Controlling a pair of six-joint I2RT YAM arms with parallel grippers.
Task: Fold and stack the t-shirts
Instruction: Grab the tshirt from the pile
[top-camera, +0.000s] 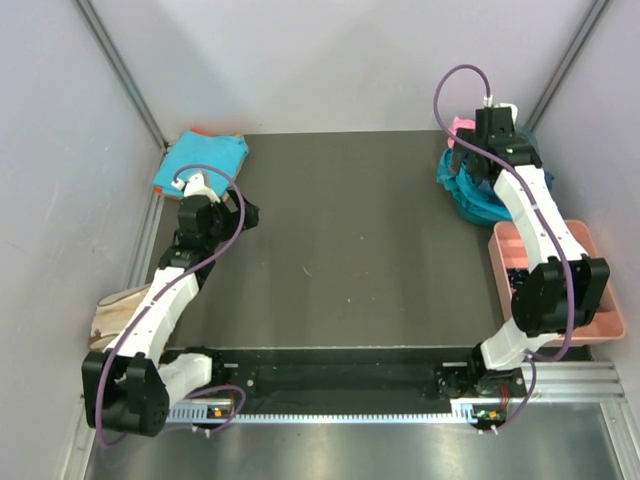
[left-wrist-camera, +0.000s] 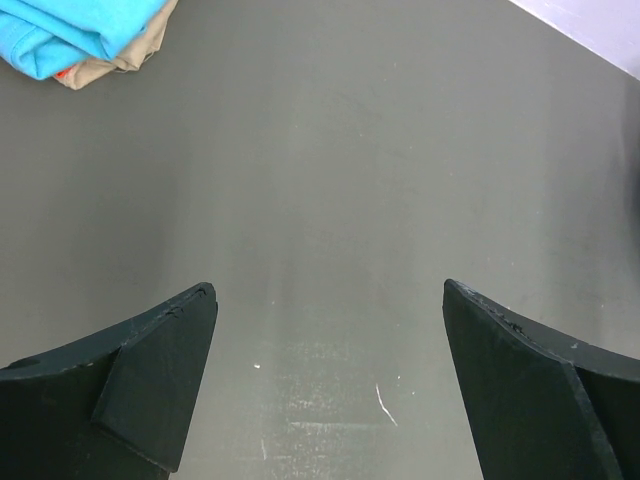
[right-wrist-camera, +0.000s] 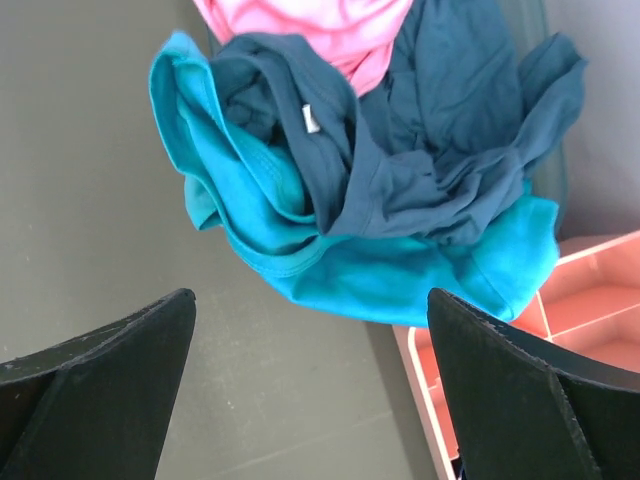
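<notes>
Right end effector (right-wrist-camera: 310, 295) jaws wide open, nothing held, hovering just near of the unfolded pile at the far right of the counter (top-camera: 350, 250). Left end effector (left-wrist-camera: 328, 288) also fully open and empty, over bare counter on the left side.

Done, as far as visible:
- one folded turquoise t-shirt (top-camera: 200, 160) at the far-left corner, lying on top of a folded tan cloth (left-wrist-camera: 130, 55); a sliver of red-orange shows between them, can't tell what it is.

Left to do:
- crumpled pile at far right: teal t-shirt (right-wrist-camera: 400, 270) at the bottom and near side, navy t-shirt (right-wrist-camera: 440, 150) tangled over it, pink t-shirt (right-wrist-camera: 320, 30) at the far end. None spread out, none folded.
- pile's near edge overhangs or touches the pink tray (right-wrist-camera: 600, 290); can't tell which.

Judgement: roughly a quarter to a third through. At least three shirts remain to pull out, flatten, fold and carry across to the far-left stack. Right arm looks placed for the next pick from the pile; teal and navy are intertwined, so separating them is likely the fiddly part.
</notes>
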